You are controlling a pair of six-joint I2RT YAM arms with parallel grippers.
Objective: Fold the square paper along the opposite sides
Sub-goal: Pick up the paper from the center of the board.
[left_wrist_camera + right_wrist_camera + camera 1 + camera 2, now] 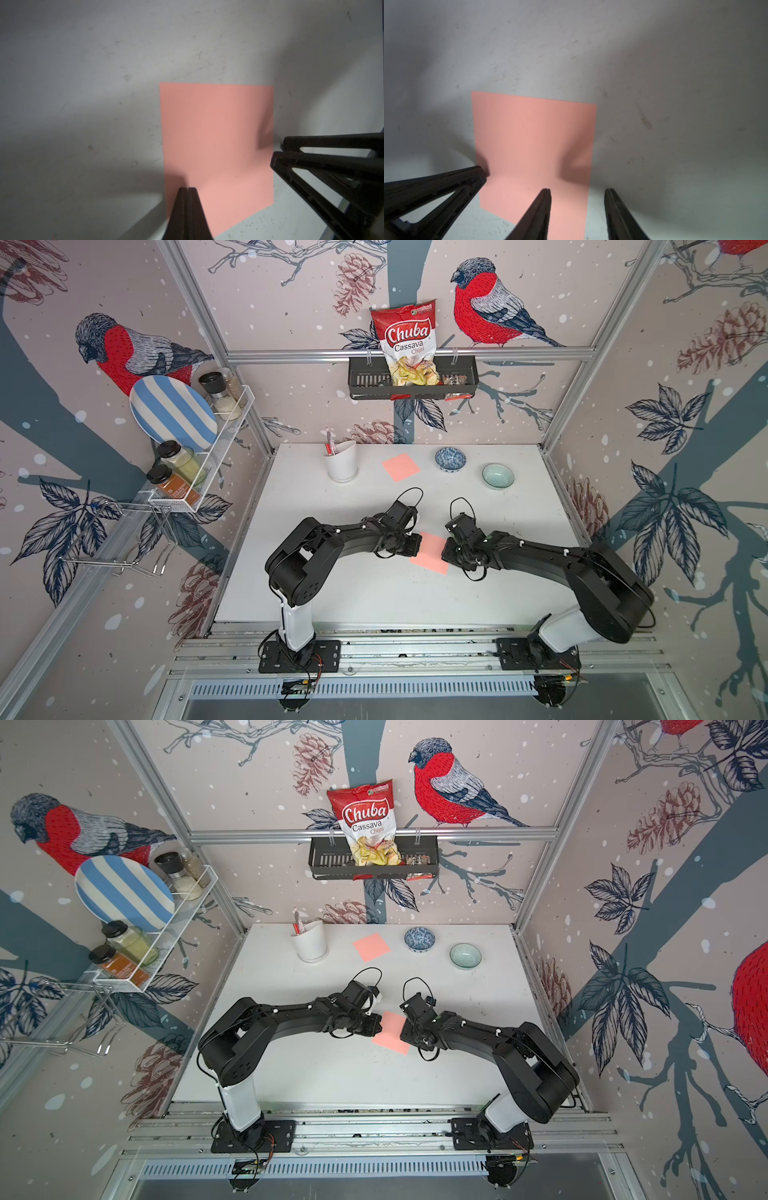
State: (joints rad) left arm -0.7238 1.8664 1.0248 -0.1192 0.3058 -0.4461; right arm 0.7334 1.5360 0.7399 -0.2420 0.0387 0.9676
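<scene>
Left gripper [187,190] is pinched shut over the pink paper [218,135]'s edge, right gripper [577,190] partly open, straddling the opposite edge.

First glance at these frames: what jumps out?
Mid-table, an unfolded pink square paper sits between the grippers: the left gripper shut over one edge, the right gripper open astride the opposite edge. A second pink sheet lies at the back between a white cup and a patterned blue bowl. A red Chuba chips bag stands in the black wall basket, against bird wallpaper.
</scene>
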